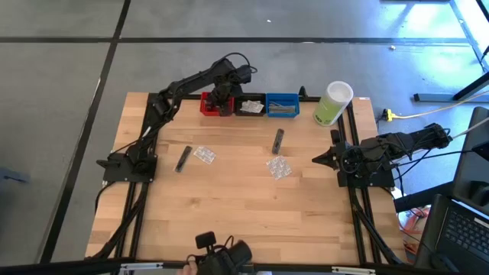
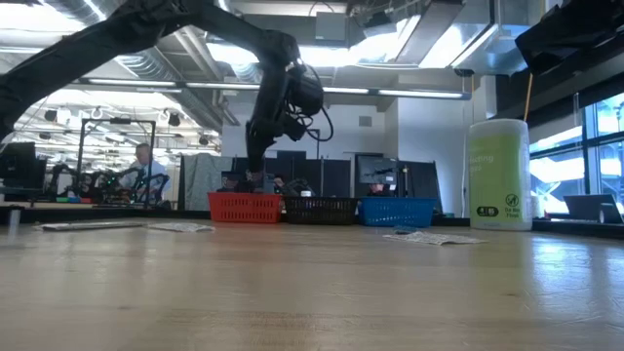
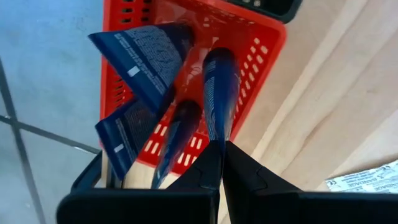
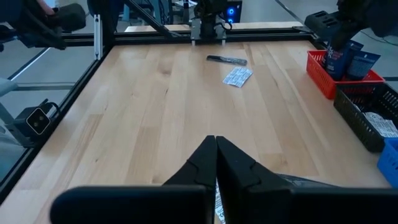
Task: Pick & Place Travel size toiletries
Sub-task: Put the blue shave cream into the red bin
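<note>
A navy tube (image 3: 219,93) is pinched by its tail between the closed fingers of the left gripper (image 3: 222,163) and hung over the red bin (image 1: 212,105) at the table's far edge, where other navy tubes (image 3: 146,59) are already stood. The right gripper (image 4: 216,163) is held shut, empty, at the right edge.

You get bright, even light from above: ceiling strips (image 2: 292,86) glare in the low view, and windows (image 2: 597,146) glow at its right. The near worktop (image 2: 312,302) there blurs. Shadows on it stay soft and faint from overhead.
</note>
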Available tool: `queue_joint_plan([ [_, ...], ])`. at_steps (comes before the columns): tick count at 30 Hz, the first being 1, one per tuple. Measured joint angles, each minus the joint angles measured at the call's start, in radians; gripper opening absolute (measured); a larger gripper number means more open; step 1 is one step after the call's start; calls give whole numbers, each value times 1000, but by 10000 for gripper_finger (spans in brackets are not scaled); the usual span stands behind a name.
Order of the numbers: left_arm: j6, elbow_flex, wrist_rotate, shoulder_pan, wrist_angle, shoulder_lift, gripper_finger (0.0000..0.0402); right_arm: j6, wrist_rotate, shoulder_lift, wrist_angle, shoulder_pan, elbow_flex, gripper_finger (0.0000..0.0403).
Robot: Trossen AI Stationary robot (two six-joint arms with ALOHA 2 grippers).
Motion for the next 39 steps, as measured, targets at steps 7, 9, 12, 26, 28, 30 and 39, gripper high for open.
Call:
queue_joint_plan([
  [7,17,0,-7,29,0,11,3,2,0,0,-7,0,0,3],
  [9,13,0,6,40,0,11,3,1,0,0,-8,0,0,5],
  [12,5,0,14,49,0,11,3,1,0,0,-8,0,0,9],
  [26,17,-36,15,58,0,18,3,-5,0,0,-8,0,0,7],
  [28,23,-36,21,58,5,18,3,-6,0,0,-8,0,0,4],
  [30,26,-36,20,58,10,18,3,-6,0,0,-8,0,0,3],
  [39,53,-36,-1,49,34,18,12,-6,0,0,-8,0,0,5],
])
